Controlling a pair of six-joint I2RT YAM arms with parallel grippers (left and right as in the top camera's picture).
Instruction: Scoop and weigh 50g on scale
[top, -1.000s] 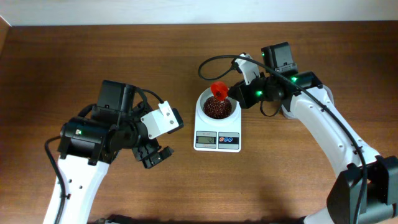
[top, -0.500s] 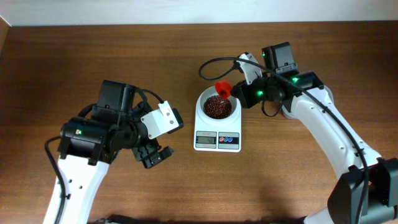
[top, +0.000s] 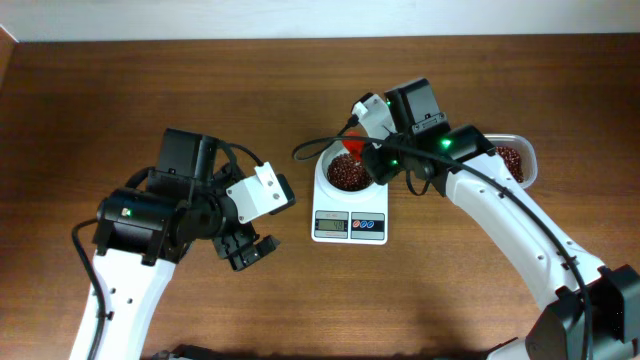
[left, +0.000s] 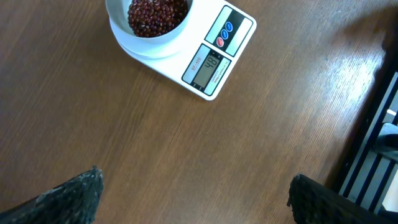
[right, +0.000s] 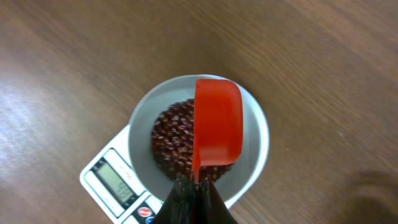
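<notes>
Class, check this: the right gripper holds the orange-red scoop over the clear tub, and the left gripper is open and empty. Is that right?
Not quite. The right gripper holds the scoop over the bowl of beans on the scale, not the clear tub; the right wrist view shows this. The left gripper is open and empty.

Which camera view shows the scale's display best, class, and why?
The left wrist view: the scale lies unobstructed and its display is large enough to show dark digits. Overhead, the display is visible but too small to read. The right wrist view shows it blurred at the lower left.
</notes>
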